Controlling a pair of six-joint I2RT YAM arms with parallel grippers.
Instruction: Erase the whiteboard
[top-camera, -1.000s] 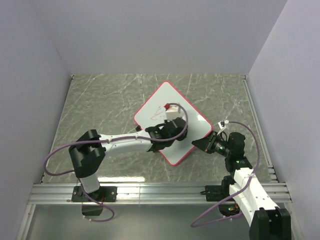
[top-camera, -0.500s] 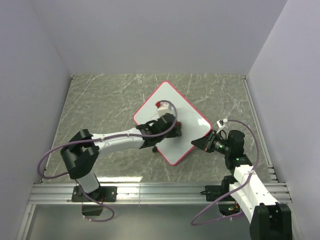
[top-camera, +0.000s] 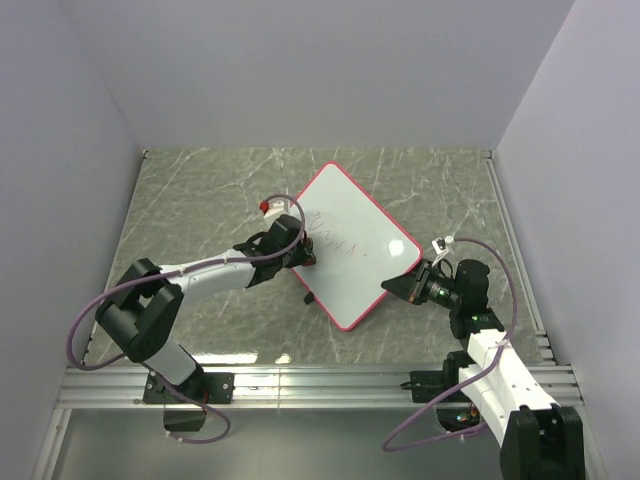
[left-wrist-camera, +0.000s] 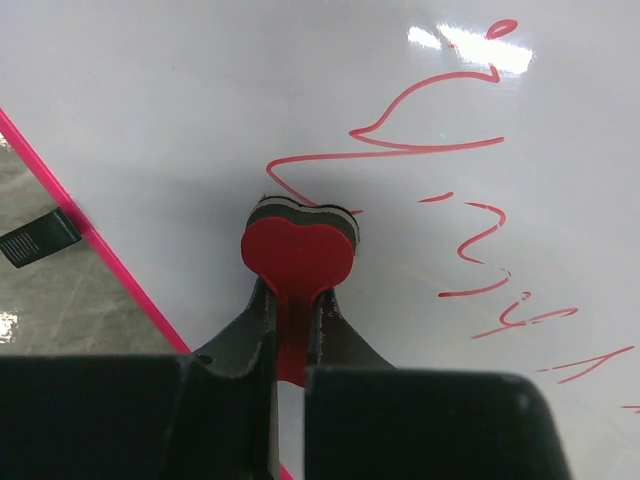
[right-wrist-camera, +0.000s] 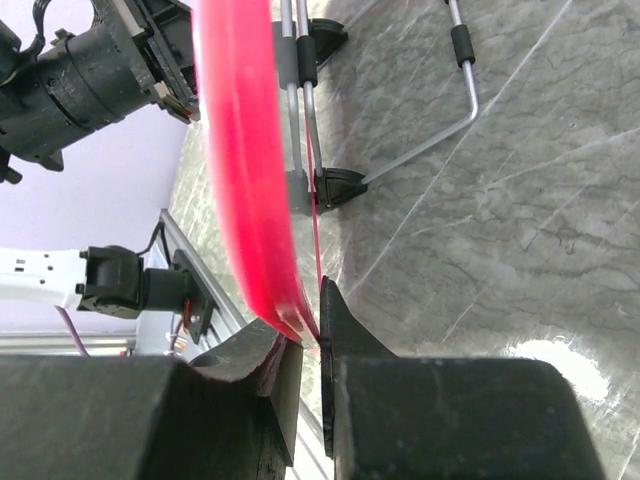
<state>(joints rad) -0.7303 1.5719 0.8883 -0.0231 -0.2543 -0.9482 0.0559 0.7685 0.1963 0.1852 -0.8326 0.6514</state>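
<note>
The whiteboard (top-camera: 365, 265) lies turned like a diamond on the marble table, white with a thin red-pink frame. Red scribbles (top-camera: 338, 240) cross its middle and show large in the left wrist view (left-wrist-camera: 440, 150). My left gripper (top-camera: 303, 252) is over the board's left part, shut on a red heart-shaped eraser (left-wrist-camera: 298, 252) whose black felt presses on the white surface (left-wrist-camera: 180, 100). My right gripper (top-camera: 402, 287) is shut on the board's right edge; the right wrist view shows the red frame (right-wrist-camera: 240, 170) pinched between my jaws (right-wrist-camera: 312, 320).
A black foot (left-wrist-camera: 38, 238) sticks out past the board's frame. Under the board, black feet (right-wrist-camera: 335, 185) and a bent metal wire stand (right-wrist-camera: 462, 110) rest on the marble. An aluminium rail (top-camera: 320, 380) runs along the near edge; walls close three sides.
My left gripper has swept the eraser from the board's middle to its left part, leaving the red scribbles in open view. The right gripper has kept its hold on the edge.
</note>
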